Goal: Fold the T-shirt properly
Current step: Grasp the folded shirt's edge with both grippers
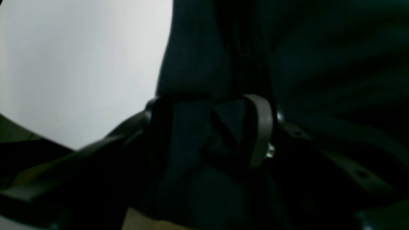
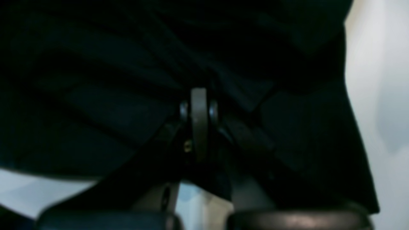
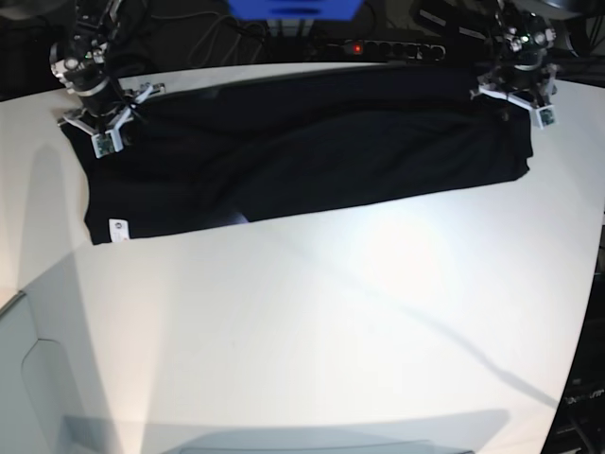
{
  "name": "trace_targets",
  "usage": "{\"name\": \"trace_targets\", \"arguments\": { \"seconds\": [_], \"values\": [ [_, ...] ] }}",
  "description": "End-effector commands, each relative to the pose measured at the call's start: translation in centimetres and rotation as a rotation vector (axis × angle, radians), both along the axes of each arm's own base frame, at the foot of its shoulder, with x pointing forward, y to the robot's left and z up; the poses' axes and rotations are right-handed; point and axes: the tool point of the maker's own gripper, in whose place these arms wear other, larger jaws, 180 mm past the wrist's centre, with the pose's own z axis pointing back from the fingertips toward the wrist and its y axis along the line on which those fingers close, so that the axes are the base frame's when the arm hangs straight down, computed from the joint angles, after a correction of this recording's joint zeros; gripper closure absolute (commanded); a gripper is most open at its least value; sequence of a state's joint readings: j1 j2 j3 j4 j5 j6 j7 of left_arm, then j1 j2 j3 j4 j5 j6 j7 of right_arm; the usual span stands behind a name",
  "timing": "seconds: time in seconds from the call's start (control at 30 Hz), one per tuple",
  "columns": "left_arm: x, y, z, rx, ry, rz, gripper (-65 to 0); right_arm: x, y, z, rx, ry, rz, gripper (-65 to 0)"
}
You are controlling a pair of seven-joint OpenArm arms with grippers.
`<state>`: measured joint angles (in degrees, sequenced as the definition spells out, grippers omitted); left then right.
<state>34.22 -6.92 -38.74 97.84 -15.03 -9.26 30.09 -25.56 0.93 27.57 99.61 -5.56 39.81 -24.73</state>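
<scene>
My left jaws (image 1: 223, 127) are half open over a bunched ridge of the large black short-sleeved cloth T-shirt (image 3: 312, 156), with dark fabric between the grey pads and rising in a fold above them; my right jaws (image 2: 199, 118) are pressed together, the grey pad edge-on, and black cloth crowds all round them, so I judge they are grasping the shirt's far edge, though the blur hides the exact bite. In the base view the left jaws sit at that view's right, at the far corner of the shirt, and the right jaws at its left, at the opposite far corner, well apart. The shirt lies spread crosswise along the far side of the white worktop (image 3: 312, 340), already doubled into a long band with loose ripples across the middle. My worry is the grip: if either bite holds only one layer, the layer beneath would stay behind when I lift and the fold would come out skewed. Uneven travel of my two arms would drag those ripples into creases, and a thin pinch could slip free. As for writing, a small white tag (image 3: 117, 227) shows at the near corner, too small to read; I can make out no brand.
</scene>
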Motion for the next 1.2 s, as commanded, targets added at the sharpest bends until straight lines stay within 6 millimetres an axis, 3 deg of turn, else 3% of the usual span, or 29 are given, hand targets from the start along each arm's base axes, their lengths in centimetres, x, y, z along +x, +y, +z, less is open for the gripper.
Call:
{"name": "trace_targets", "arguments": {
  "seconds": [0.0,0.2,0.47,0.53,0.63,0.73,0.8,0.93,1.07,1.17],
  "values": [
    [0.4,1.1,1.0,0.032,-0.021,0.011,-33.2,-0.7,-0.4,-0.7,-0.03,0.051,0.003,0.0],
    [0.2,2.4,0.8,0.036,-0.023,0.055,-33.2,-0.5,-0.3,-0.8,-0.024,0.05,0.004,0.0],
    [-0.7,1.8,-2.4,-0.122,-0.024,0.14,-32.9,-0.5,1.1,-1.1,-0.007,0.056,0.038,0.0],
    [-0.6,0.9,-3.3,-0.153,-0.011,0.129,-32.2,-0.5,1.1,-1.1,-0.007,0.056,0.038,0.0],
    [-0.2,0.2,-3.6,-0.164,-0.006,0.102,-23.7,-0.4,1.1,-1.0,-0.007,0.055,0.038,0.0],
    [0.0,-0.1,-3.7,-0.168,-0.008,0.095,-8.2,-0.2,1.0,-0.9,-0.011,0.051,0.04,0.0],
    [0.8,-0.1,-3.3,-0.167,-0.027,0.091,0.0,-0.2,0.9,-0.9,-0.013,0.051,0.04,0.0],
    [2.3,0.1,-2.2,-0.153,-0.068,0.079,0.0,-0.1,0.9,-0.9,-0.013,0.049,0.04,0.0],
    [6.2,-0.5,2.2,-0.108,-0.196,0.02,0.0,-0.1,0.9,-0.9,-0.013,0.049,0.04,0.0],
    [8.6,-2.6,6.3,-0.085,-0.307,-0.049,0.0,0.5,1.0,-0.7,-0.012,0.035,0.039,0.0]
  ]
}}
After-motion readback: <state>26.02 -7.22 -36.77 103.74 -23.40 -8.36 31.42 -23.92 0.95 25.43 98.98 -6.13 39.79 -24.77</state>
